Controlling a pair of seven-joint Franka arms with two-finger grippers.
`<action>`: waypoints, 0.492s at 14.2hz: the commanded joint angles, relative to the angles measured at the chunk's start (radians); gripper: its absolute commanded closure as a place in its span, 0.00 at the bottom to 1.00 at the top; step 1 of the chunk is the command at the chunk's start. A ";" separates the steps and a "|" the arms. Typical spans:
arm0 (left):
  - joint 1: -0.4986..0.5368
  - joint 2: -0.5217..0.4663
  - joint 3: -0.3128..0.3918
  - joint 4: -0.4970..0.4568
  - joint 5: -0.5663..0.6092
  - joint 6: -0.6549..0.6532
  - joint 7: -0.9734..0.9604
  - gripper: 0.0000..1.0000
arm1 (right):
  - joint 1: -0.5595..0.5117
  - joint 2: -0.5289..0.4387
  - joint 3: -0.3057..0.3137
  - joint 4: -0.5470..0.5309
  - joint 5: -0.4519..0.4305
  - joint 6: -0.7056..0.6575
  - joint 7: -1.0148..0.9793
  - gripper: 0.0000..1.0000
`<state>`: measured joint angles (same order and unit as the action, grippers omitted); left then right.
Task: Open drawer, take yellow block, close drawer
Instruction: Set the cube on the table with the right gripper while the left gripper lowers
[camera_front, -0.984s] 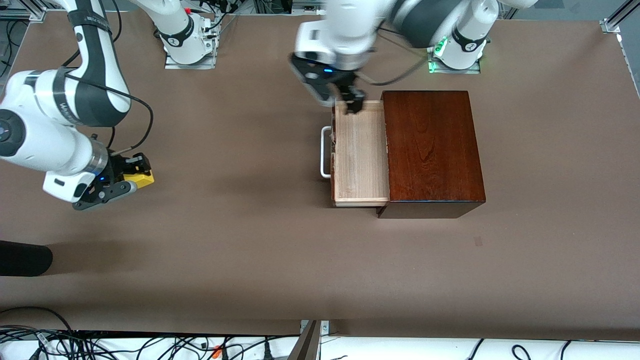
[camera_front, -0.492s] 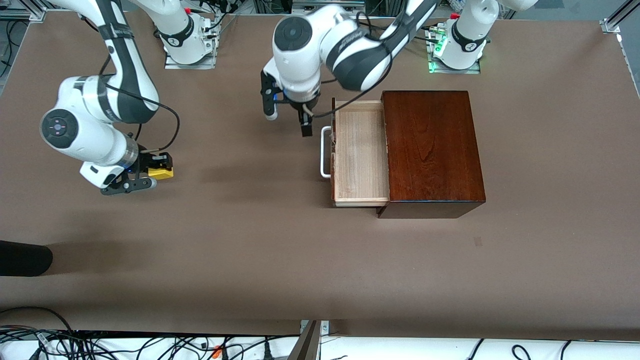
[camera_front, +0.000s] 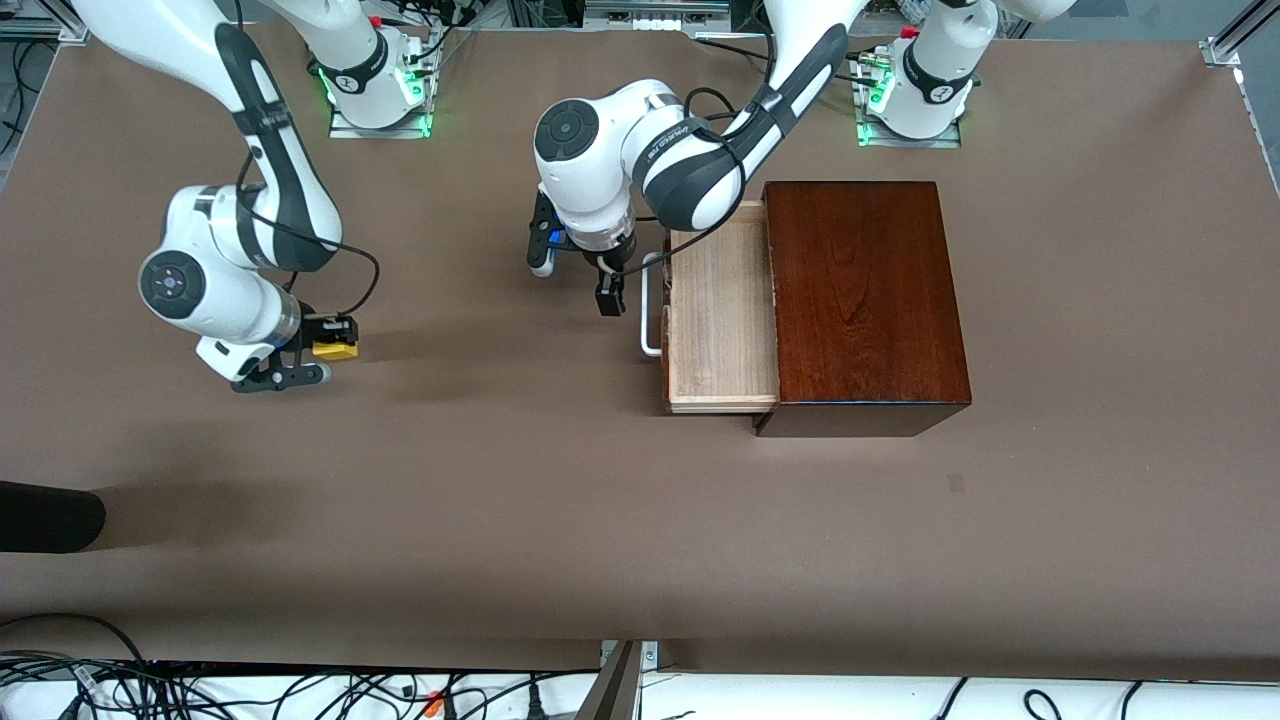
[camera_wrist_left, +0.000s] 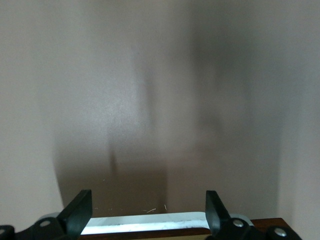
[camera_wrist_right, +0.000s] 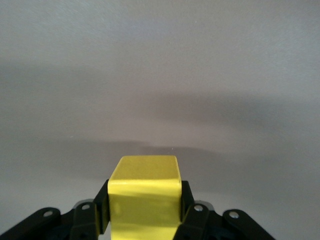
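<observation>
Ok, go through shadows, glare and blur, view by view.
Front view: sharp; soft shadows on the table; mild sheen on the box top. Left wrist view: hazy, with broad dark shadows over the table; the handle glares white between the left gripper fingers. Right wrist view: yellow block crisp in the right gripper; a soft shadow band crosses the table.

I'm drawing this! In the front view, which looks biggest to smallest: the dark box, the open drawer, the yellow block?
1. dark box
2. drawer, the part sticking out
3. yellow block, held by the right gripper
</observation>
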<state>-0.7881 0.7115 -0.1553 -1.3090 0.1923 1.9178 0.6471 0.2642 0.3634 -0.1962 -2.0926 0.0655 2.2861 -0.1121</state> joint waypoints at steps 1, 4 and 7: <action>-0.019 0.014 0.025 0.033 0.026 -0.019 0.017 0.00 | -0.016 0.037 0.017 -0.003 0.016 0.044 0.009 0.87; -0.016 0.011 0.026 0.031 0.067 -0.037 0.009 0.00 | -0.016 0.063 0.017 0.000 0.016 0.055 0.011 0.79; -0.011 0.011 0.034 0.030 0.072 -0.058 -0.018 0.00 | -0.017 0.068 0.017 0.011 0.016 0.044 0.011 0.01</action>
<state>-0.7923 0.7133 -0.1318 -1.3072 0.2362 1.8974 0.6406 0.2640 0.4362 -0.1958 -2.0918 0.0656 2.3352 -0.1098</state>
